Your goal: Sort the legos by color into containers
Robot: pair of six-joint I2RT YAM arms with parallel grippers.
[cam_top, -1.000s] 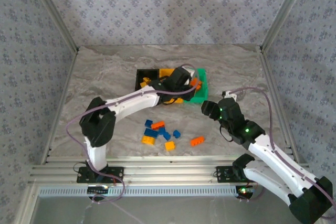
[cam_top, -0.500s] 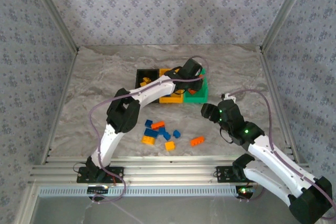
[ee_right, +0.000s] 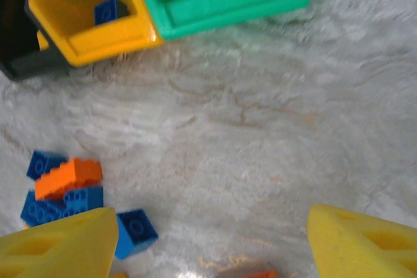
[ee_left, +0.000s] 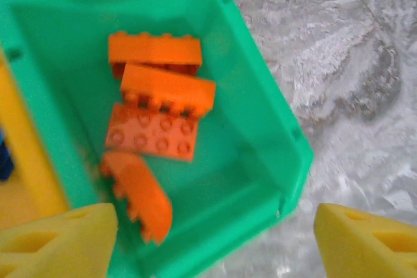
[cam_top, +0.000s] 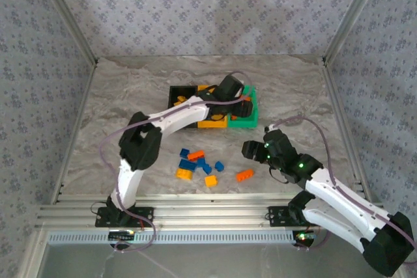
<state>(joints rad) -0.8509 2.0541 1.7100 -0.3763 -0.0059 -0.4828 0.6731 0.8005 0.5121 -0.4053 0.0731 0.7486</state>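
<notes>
left gripper [ee_left: 212, 252]: jaws spread wide, nothing between the pads; hangs over the green bin [ee_left: 264, 105]. Looks like a drop-off pose for that colour.
green bin contents: four red-orange bricks [ee_left: 159, 96] bunched at upper left of the left wrist view, lowest one tipped on its side against the wall.
right gripper [ee_right: 208, 245]: also wide and empty, low over bare table [ee_right: 260, 135] between the bins and the loose pile [cam_top: 197, 164]. Probably lining up a pick.
nearest target: stray orange brick between its fingers, bottom edge of the right wrist view.
yellow bin [ee_right: 111, 38]: holds blue bricks, so blue goes there.
black bin [cam_top: 176, 91]: far left of the row, some yellow-orange inside.
left to sort: the pile at centre of the top view, plus one stray orange brick [cam_top: 245, 174] to its right.
</notes>
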